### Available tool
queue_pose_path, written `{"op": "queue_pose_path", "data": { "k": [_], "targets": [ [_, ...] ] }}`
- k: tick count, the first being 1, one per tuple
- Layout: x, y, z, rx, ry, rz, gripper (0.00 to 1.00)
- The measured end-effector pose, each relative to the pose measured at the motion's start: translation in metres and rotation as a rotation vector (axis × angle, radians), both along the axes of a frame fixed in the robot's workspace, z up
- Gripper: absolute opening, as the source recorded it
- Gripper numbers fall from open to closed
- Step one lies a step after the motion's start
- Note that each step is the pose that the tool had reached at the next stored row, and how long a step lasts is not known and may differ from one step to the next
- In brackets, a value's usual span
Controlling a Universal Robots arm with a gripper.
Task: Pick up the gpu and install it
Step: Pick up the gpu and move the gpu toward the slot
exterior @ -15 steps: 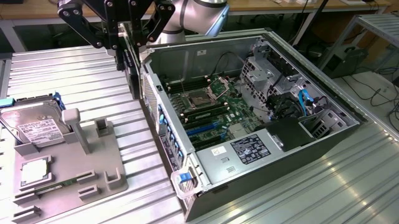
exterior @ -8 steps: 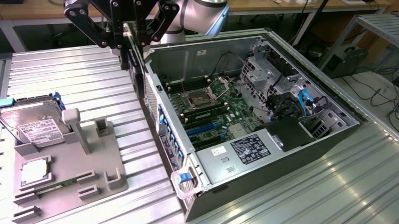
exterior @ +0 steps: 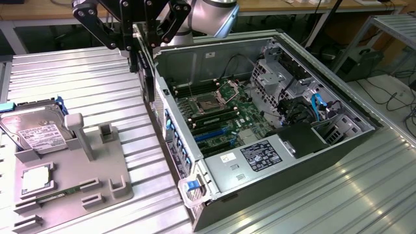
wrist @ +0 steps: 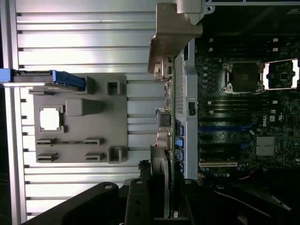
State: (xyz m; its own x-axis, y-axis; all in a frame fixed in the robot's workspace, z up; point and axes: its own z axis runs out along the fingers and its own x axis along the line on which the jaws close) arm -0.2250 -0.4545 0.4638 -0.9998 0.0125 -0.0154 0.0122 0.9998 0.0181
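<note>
Slatted metal table (exterior: 78,73); tool (exterior: 136,46) grips gpu (exterior: 143,61) at case (exterior: 293,195) edge; motherboard (wrist: 243,122) reads DELL

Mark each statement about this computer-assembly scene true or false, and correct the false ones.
1. The claw grips the gpu, which looks dark and slim edge-on. True.
2. The gpu is seated in a slot on the motherboard. False: it hangs in the claw above the rim of the computer case, not yet inside.
3. A hard drive with a white label rests on the gray fixture tray. True.
4. The computer case is closed on top. False: it lies open, with the motherboard and cables exposed.
</note>
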Motion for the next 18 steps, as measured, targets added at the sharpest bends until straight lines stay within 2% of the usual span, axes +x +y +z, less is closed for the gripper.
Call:
{"op": "queue_pose_path", "data": {
  "k": [7, 10, 11, 15, 18],
  "targets": [
    [0.004, 0.0000, 0.0000, 0.0000, 0.0000, 0.000, 0.28],
    [0.021, 0.0000, 0.0001, -0.0009, 0.0001, 0.000, 0.28],
    [0.031, 0.0000, 0.0000, -0.0009, 0.0000, 0.000, 0.28],
    [0.048, 0.0000, 0.0001, -0.0009, 0.0001, 0.000, 0.28],
    [0.073, 0.0000, -0.0001, -0.0008, 0.0000, 0.000, 0.28]
  ]
}}
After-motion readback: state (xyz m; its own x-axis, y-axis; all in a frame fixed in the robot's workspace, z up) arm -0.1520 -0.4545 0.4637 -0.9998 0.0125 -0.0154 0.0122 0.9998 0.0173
